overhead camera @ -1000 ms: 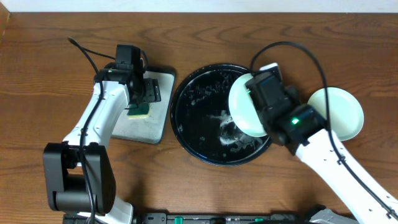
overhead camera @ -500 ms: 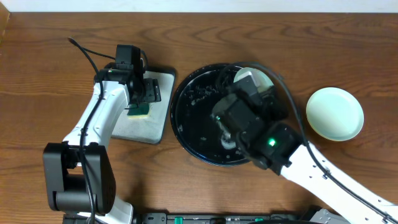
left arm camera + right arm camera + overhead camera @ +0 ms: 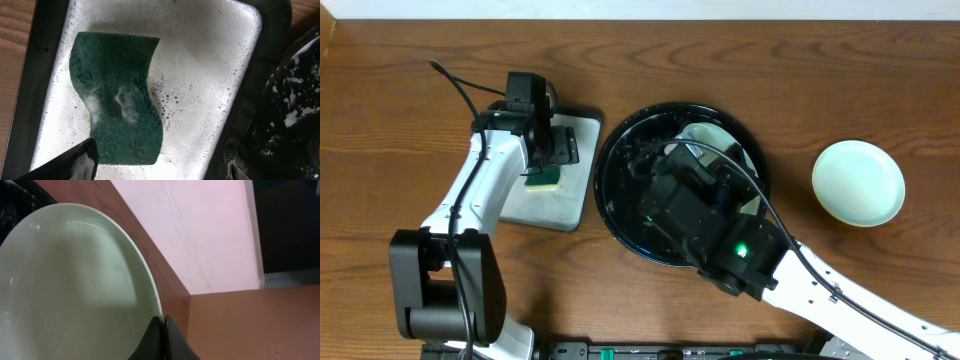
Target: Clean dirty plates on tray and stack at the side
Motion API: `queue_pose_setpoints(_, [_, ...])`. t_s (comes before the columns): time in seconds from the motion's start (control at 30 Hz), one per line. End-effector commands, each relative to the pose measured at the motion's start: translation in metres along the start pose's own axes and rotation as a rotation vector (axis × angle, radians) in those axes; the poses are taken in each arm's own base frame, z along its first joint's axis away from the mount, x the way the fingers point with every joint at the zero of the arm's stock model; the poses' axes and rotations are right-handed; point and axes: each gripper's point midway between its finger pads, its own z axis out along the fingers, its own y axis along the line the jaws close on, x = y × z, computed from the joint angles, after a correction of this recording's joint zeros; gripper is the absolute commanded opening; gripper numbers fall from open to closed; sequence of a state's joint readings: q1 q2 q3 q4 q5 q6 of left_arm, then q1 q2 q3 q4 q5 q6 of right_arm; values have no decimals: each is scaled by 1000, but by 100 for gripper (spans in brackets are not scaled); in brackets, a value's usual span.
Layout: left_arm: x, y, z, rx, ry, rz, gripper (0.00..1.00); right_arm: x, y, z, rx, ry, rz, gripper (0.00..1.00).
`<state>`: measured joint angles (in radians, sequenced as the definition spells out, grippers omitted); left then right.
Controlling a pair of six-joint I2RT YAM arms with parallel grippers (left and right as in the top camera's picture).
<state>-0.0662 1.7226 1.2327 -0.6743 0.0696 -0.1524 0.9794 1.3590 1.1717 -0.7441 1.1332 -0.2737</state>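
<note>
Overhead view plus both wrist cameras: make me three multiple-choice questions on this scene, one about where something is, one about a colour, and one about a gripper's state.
1. The green scouring sponge lies: A on bare wood; B between closed jaws; C in the foamy rectangular grey tray.
2. The round shallow plate lying alone on the wooden table is: A yellow; B pale mint; C black.
3. The right gripper is: A shut on the rim of a pale glossy plate; B wide open; C shut on the sponge.
Answers: 1 C, the left wrist view shows it in white suds inside the tray. 2 B, the overhead view shows that tint. 3 A, the right wrist view shows it pinched on the plate's edge.
</note>
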Motion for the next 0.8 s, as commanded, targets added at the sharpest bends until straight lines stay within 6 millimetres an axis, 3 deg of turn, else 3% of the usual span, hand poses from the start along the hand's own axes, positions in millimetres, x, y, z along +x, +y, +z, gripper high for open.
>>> queue_pose_setpoints(0.0, [2, 2, 1, -2, 6, 6, 81, -4, -18, -7, 69, -5, -11, 1])
queue_pose_setpoints(0.77, [2, 2, 1, -2, 6, 6, 82, -6, -18, -8, 72, -13, 1, 1])
